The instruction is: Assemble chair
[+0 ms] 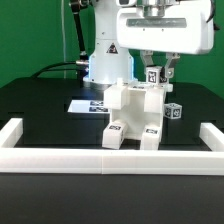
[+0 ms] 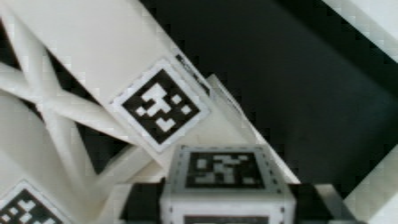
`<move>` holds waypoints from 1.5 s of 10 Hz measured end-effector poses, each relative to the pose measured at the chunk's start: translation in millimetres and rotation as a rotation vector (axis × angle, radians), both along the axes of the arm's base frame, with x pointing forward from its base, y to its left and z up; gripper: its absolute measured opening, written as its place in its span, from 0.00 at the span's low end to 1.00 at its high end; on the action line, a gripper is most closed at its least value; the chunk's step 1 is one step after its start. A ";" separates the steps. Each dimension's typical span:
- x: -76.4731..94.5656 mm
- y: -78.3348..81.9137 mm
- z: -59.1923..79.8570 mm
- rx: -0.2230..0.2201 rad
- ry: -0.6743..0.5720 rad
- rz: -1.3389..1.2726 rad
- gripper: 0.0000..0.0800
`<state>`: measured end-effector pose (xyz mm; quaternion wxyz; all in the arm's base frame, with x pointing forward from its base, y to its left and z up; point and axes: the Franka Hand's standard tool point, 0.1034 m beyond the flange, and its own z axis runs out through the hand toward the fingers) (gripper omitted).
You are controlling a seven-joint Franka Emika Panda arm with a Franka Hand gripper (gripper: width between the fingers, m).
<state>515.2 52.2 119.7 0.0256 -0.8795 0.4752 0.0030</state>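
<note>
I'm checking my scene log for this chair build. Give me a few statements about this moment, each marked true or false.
1. The table is black. True.
2. The hand hangs far to one side of the chair. False: it is at the chair's top, with its fingers either side of a tagged part.
3. A small tagged piece lies on the exterior view's right of the chair. True.
4. The marker board lies in front of the border rail. False: it lies farther back, on the exterior view's left.

White chair point(image 1: 135, 115), black-white square tags point(image 2: 166, 103).
</note>
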 end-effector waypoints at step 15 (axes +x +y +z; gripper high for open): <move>2.3 1.9 0.9 -0.008 -0.035 0.623 0.81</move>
